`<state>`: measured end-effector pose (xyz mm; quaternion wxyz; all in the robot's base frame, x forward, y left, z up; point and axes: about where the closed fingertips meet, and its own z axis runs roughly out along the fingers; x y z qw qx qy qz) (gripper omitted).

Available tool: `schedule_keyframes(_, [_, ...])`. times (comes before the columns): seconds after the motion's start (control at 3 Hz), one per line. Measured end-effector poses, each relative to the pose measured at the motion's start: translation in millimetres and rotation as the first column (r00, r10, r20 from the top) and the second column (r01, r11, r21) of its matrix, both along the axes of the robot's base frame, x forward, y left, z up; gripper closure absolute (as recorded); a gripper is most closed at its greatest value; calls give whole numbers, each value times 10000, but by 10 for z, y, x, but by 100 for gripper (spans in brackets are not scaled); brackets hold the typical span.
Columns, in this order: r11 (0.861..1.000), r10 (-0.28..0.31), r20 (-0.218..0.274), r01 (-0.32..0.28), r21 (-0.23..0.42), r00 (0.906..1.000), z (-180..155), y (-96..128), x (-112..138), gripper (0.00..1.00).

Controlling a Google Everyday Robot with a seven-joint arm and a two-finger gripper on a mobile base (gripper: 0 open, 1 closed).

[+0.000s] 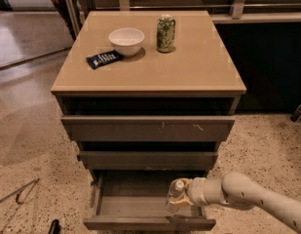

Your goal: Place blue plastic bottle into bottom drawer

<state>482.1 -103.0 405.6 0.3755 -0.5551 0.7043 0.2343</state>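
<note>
The blue plastic bottle [175, 195], clear with a white cap, stands upright inside the open bottom drawer [140, 206] at its right side. My gripper [181, 196] reaches in from the right on a cream arm and is shut on the bottle's body. The drawer is pulled out below two shallower grey-brown drawers of the tan-topped cabinet [198, 77]. The bottle's base is low in the drawer; I cannot tell whether it touches the floor of it.
On the cabinet top stand a white bowl [126, 41], a green patterned can [165, 33] and a dark snack packet [103, 59]. The middle drawer [147, 160] juts out slightly. A thin metal tool [16, 193] lies on the speckled floor at left.
</note>
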Motion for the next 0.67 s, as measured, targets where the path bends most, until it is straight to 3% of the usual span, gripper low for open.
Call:
schedule_keyframes(0.33, [10000, 46, -23, -45, 15, 10000, -33, 25, -11, 100])
schedule_keyframes(0.67, [9999, -24, 332, 29, -157, 9994, -128, 2, 13, 100])
